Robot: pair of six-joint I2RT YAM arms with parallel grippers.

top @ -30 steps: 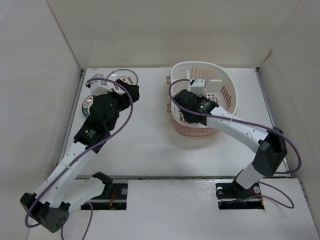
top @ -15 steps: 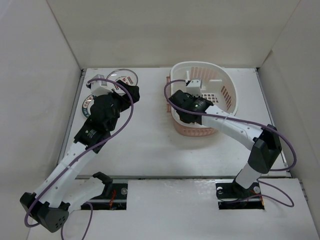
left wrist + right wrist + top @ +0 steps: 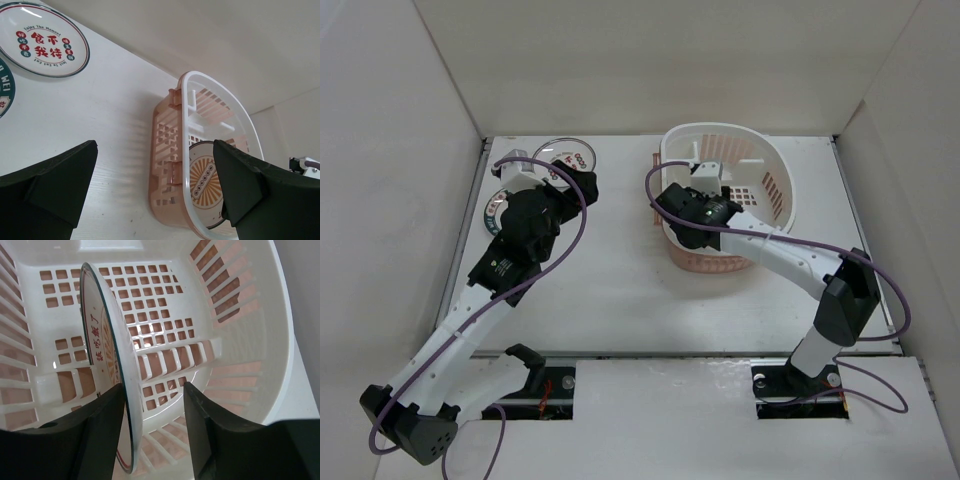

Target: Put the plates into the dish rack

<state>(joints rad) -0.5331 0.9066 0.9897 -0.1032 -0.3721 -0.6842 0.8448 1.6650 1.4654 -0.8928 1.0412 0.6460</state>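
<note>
The orange sunburst plate (image 3: 110,340) stands on edge inside the dish rack (image 3: 240,340). My right gripper (image 3: 152,415) reaches into the rack (image 3: 775,170), open. The plate's rim lies against its left finger, with a clear gap to the right finger (image 3: 205,430). The same plate (image 3: 205,180) also shows through the rack's mouth (image 3: 167,150) in the left wrist view. A plate with red characters (image 3: 570,158) and a green-rimmed plate (image 3: 498,208) lie flat at the back left. My left gripper (image 3: 578,186) hovers beside them, wide open and holding nothing (image 3: 155,195).
White walls enclose the table on three sides. The rack sits at the back right with the right arm (image 3: 790,255) draped over its near rim. The red-character plate (image 3: 42,42) lies close to the back wall. Purple cables loop over both arms.
My right gripper's jaws have opened off the sunburst plate, which now stands in the rack, and the wrist has shifted slightly left. The left arm has not moved.
</note>
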